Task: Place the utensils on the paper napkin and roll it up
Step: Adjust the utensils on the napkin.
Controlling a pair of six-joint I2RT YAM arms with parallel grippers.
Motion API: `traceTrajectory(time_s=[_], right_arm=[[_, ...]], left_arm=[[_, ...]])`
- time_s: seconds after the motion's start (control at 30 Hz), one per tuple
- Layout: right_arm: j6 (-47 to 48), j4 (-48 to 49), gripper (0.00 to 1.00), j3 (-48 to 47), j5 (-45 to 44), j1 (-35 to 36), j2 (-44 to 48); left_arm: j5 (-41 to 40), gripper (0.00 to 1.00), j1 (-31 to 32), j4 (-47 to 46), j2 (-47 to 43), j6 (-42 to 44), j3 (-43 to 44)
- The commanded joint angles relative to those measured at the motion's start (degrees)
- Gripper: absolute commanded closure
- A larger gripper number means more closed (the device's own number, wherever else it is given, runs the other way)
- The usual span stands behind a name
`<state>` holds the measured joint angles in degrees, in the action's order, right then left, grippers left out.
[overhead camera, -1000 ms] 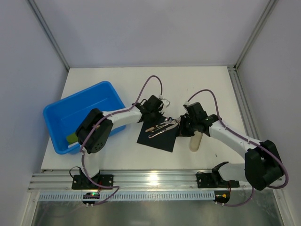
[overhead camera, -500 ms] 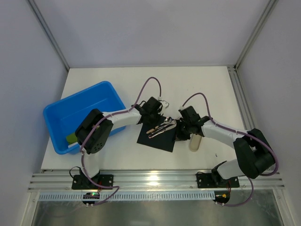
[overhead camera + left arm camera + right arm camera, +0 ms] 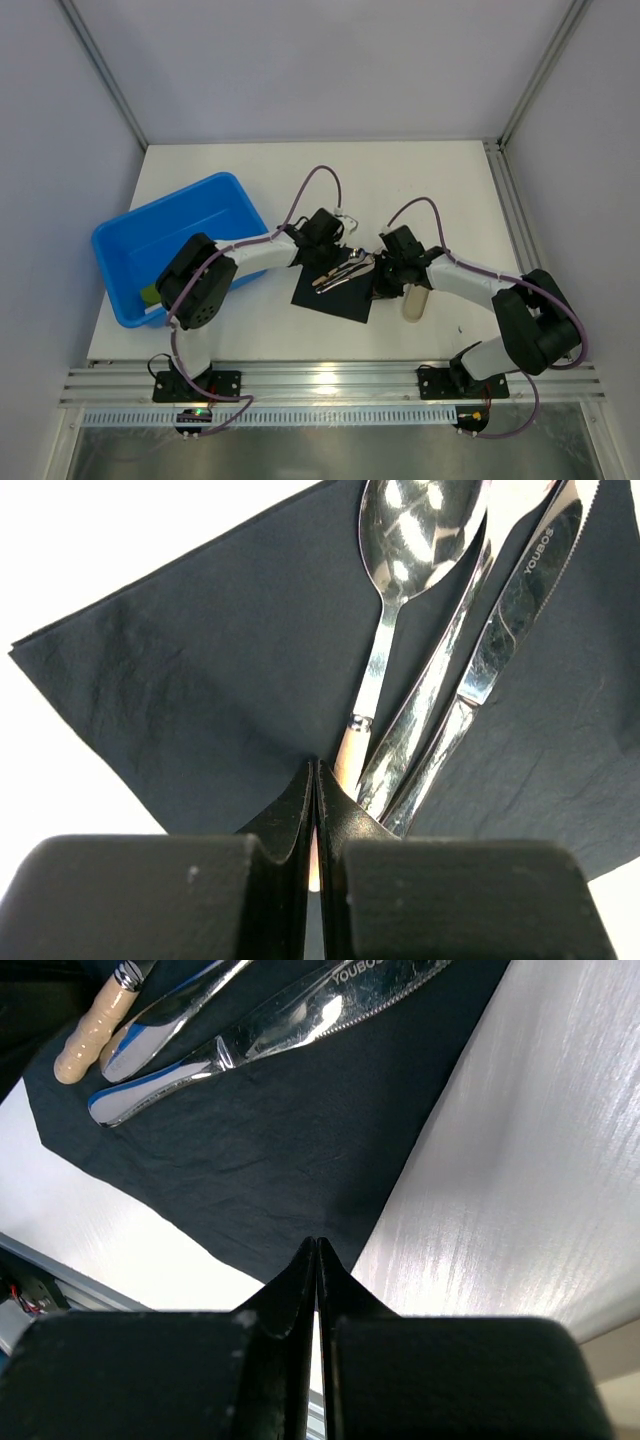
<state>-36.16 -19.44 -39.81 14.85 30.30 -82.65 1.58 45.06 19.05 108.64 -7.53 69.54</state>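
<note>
The utensils (image 3: pixel 440 685) lie on the napkin (image 3: pixel 180 680) just ahead of the closed left claw (image 3: pixel 316 770); the closed right claw (image 3: pixel 316 1248) sits at its edge

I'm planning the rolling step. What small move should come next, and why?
Probably the right claw, shut at the edge of the napkin, should nudge that edge toward the knife to start the roll. The knife and spoon lie together on the napkin, and the left claw is shut by the spoon's handle, placed to steady them. Whether either claw pinches paper is unclear.
</note>
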Motion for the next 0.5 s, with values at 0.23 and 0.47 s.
traceTrajectory(time_s=[0.23, 0.47], right_arm=[[3.8, -5.9, 0.96, -11.7, -11.5, -4.5, -0.6], [9.9, -13.1, 0.96, -22.8, -26.4, -8.8, -7.3]], left_arm=[[-5.2, 1.00, 0.5, -1.7, -9.8, -3.3, -1.7], [-10.5, 1.00, 0.7, -0.4, -13.6, -8.9, -3.6]])
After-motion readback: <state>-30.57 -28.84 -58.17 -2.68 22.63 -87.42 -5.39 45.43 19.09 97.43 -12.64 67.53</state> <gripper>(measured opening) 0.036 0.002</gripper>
